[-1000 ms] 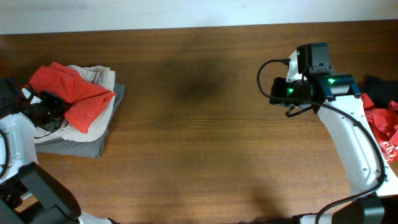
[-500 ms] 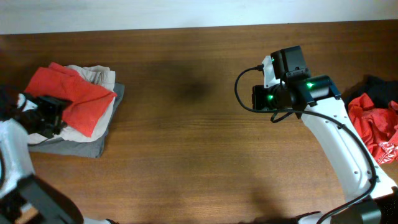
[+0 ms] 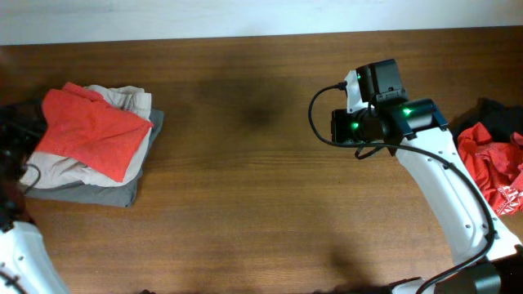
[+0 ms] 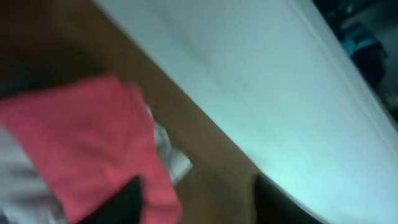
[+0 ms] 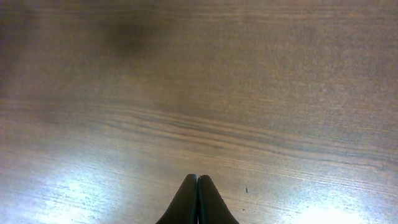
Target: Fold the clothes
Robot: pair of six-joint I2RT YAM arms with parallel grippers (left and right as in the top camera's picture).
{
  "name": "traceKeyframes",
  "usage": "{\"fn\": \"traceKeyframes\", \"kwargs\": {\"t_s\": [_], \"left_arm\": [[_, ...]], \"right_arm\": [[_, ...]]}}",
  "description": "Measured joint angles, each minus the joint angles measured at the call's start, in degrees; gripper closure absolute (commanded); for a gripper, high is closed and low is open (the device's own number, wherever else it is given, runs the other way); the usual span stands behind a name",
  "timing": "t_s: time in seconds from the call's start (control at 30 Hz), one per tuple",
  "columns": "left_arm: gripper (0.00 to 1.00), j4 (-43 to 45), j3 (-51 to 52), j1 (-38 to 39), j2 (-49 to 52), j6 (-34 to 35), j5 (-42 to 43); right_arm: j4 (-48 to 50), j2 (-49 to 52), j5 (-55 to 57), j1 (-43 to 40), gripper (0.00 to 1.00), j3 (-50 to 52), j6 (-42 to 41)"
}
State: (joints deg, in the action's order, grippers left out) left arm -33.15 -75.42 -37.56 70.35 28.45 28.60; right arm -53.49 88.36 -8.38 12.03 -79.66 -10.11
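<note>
Your left jaws are standing apart, empty, near the orange-red shirt (image 3: 91, 135) topping the stack (image 3: 102, 193); your right jaws are hanging pinched together above the tabletop (image 3: 245, 204).

Left wrist view blurred — red shirt (image 3: 490, 166) cut by edge.

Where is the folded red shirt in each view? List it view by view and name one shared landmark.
Overhead: red shirt far left, atop the folded stack.
Left wrist: blurred, in the left half.
Right wrist: not in it.
Shared landmark: the wooden table, in all three.
</note>
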Motion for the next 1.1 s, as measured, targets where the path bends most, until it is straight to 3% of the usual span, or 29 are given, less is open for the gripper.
{"fn": "traceKeyframes", "kwargs": {"t_s": [0.23,0.47,0.73,0.9,1.0,1.1], "left_arm": [[0.86,10.2,-0.2,6.0,14.1,-14.6,-6.6],[0.86,11.0,-0.1,7.4,32.9,-24.4,-11.8],[0.85,8.7,-0.9,7.5,40.7,-26.8,-16.5],[0.66,7.7,-1.3,7.6,39.9,-26.9,-17.1],[0.4,3.0,-2.8,7.5,35.7,-26.3,-17.5],[0.35,-1.4,-5.5,7.4,28.7,-25.8,-14.6]], "right_arm": [[0.8,0.0,-0.1,0.0,0.96,0.0,-1.1],[-2.0,0.0,-0.5,0.0,0.96,0.0,-1.9],[-2.3,0.0,-0.7,0.0,0.96,0.0,-1.9],[-2.3,0.0,-0.7,0.0,0.96,0.0,-1.9],[-1.9,0.0,-0.7,0.0,0.96,0.0,-1.9],[-1.4,0.0,-0.8,-0.6,0.96,0.0,-2.0]]}}
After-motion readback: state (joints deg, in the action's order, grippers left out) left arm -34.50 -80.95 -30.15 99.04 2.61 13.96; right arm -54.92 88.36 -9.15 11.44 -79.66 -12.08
